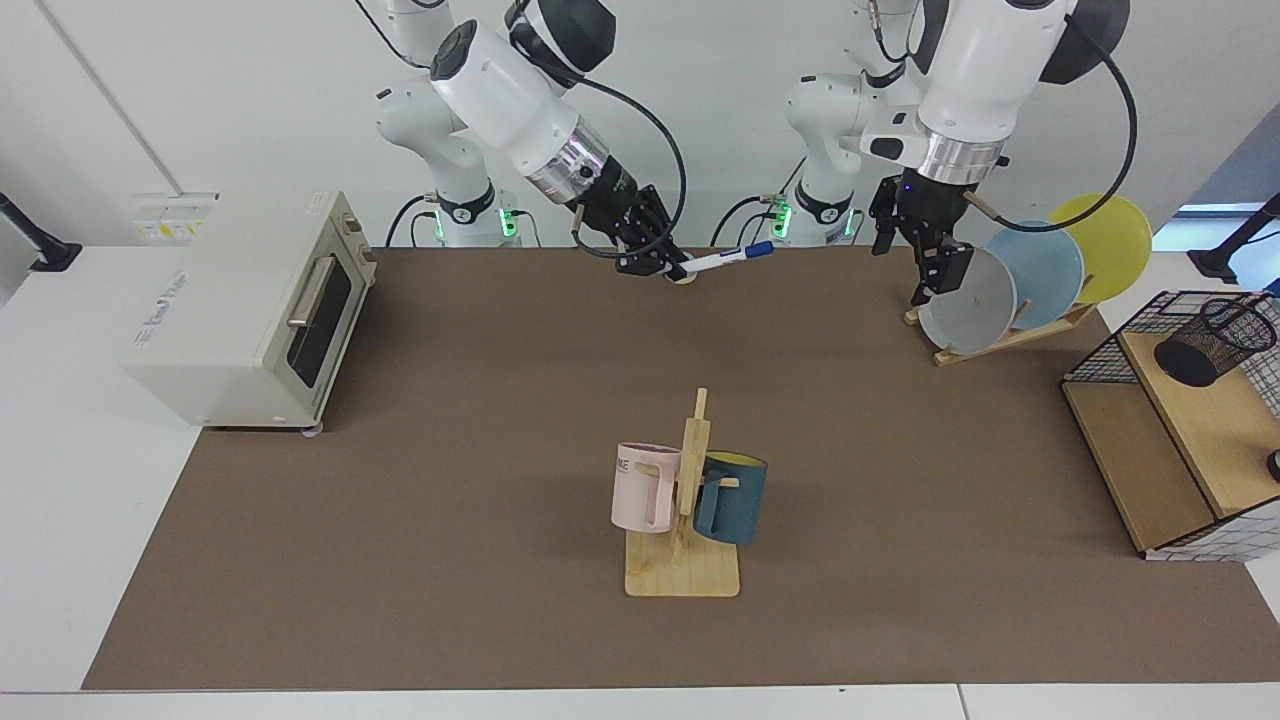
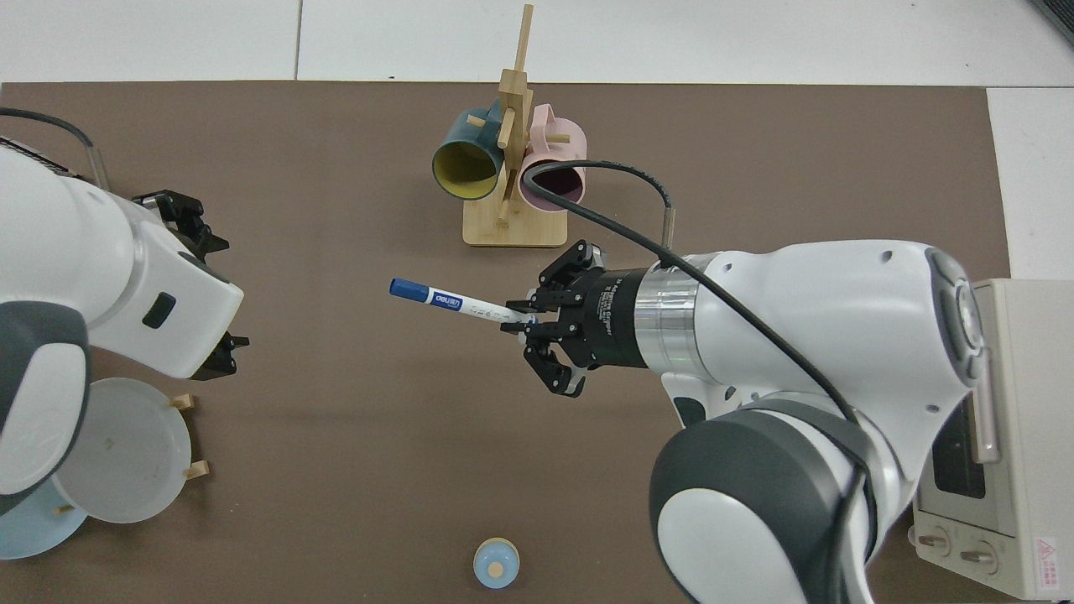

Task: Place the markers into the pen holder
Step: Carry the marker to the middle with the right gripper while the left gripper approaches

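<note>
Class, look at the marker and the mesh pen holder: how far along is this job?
Done: the marker is picked up, clamped by its tail in the right pincer above the table's middle, blue cap pointing toward the left arm. In hand: carrying it across; the left pincer hangs by the plate rack. Left: reaching the empty pen holder on the wire-grid shelf and dropping the marker in.

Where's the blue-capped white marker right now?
Blue-capped white marker: held off the table in the right gripper, mid-table in the top view, cap toward the left gripper.
</note>
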`<state>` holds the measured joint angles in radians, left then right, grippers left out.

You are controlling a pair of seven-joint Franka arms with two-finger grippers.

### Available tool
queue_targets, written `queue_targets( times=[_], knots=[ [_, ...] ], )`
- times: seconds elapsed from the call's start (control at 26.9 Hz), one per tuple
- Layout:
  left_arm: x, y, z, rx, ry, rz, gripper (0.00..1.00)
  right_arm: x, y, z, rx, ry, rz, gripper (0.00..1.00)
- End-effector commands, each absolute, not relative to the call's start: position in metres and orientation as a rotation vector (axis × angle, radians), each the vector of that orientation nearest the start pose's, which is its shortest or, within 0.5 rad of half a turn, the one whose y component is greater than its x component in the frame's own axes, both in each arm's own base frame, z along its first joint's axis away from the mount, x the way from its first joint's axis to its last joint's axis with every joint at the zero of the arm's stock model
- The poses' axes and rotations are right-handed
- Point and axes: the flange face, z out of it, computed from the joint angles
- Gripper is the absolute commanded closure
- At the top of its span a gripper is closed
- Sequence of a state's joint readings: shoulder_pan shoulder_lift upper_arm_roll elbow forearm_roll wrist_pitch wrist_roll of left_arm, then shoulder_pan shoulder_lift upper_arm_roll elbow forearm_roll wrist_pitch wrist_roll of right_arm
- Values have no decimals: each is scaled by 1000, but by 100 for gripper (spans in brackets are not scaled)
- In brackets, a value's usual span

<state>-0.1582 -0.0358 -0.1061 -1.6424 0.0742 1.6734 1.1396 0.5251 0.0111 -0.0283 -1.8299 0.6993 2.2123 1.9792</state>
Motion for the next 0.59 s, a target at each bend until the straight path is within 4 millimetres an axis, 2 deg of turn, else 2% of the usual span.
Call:
queue_targets(
  times=[0.0, 0.15, 0.22, 0.33, 0.56],
  knots=[
    [524, -187, 639, -2012, 2088, -36, 0, 519, 332, 556, -1476, 2026, 658, 100],
    [527, -197, 643, -1895, 2154, -93, 0, 511, 360, 545, -1473, 2015, 645, 100],
    [531, -202, 645, -1794, 2227, -146, 0, 510, 366, 542, -1457, 2018, 641, 100],
    [533, -205, 643, -1731, 2289, -180, 0, 512, 365, 541, -1452, 2020, 635, 100],
    [526, -211, 629, -1752, 2369, -151, 0, 511, 365, 539, -1454, 2024, 636, 100]
  ],
)
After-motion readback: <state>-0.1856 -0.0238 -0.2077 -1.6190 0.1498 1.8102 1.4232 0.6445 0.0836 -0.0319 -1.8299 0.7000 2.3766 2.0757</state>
